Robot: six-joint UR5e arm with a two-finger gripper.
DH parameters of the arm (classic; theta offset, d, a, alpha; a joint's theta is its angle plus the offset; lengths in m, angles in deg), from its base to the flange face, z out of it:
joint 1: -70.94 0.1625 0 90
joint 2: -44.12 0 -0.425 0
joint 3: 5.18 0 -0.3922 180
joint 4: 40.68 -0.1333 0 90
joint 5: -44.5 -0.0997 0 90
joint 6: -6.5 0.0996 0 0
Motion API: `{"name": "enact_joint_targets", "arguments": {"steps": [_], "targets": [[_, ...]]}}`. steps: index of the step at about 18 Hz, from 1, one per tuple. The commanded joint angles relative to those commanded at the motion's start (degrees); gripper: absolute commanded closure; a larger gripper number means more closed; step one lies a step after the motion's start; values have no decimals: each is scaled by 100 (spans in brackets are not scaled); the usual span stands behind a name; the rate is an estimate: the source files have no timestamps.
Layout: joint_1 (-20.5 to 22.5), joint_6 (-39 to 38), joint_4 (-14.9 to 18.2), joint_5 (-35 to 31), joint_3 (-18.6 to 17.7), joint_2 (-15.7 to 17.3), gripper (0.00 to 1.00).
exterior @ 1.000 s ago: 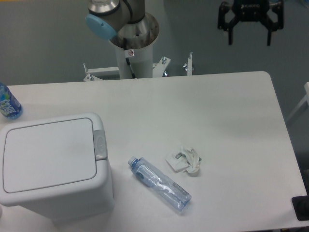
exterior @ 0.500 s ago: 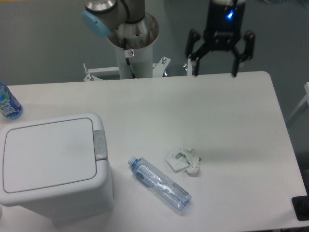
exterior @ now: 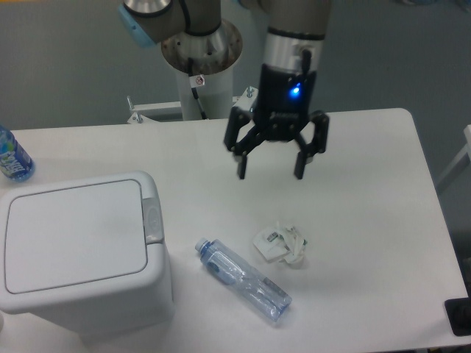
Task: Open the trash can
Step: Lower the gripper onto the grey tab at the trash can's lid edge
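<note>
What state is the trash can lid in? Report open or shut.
Shut. The trash can has its lid lying flat and flush with the rim, and the gripper hangs apart from it, fingers spread.

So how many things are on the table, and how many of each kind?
Trash cans: 1, the trash can, lid shut.
Bottles: 2, the clear bottle lying flat and the blue bottle at the left edge.
Crumpled wrappers: 1, the wrapper.
Total: 4.
The open tool hangs above the table and holds nothing.
</note>
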Motion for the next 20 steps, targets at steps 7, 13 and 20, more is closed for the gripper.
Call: {"name": "enact_joint_targets", "arguments": {"steps": [7, 13, 20], "targets": [[-396, -387, -45, -26, 97, -150, 0], [-546, -396, -45, -26, 149, -176, 0], [-853, -361, -150, -35, 255, -343, 0]]}}
